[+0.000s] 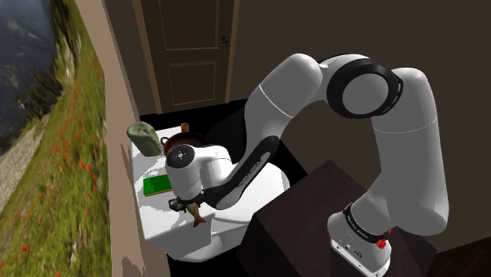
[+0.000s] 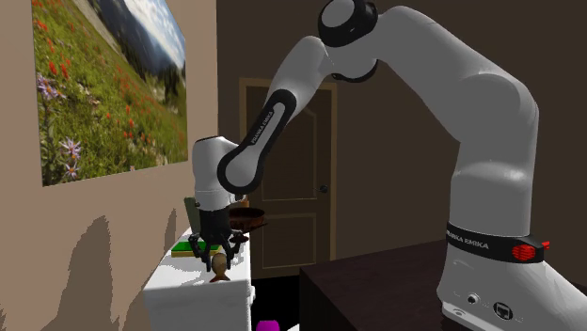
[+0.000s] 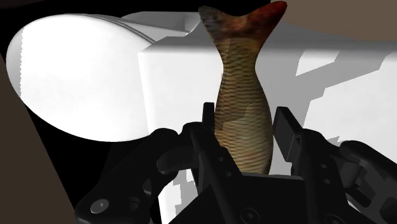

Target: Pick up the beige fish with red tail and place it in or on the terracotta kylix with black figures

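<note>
The black gripper is clamped on the beige, ribbed fish, one finger on each flank, with the red tail pointing away from the hand. The fish hangs tail-down over the near part of the white table. The dark brown kylix stands at the far end, well apart from the fish. A flat green block lies between them.

Arm arched over; gripper points down, clasping fish.

White table carries green slab and kylix.
</note>
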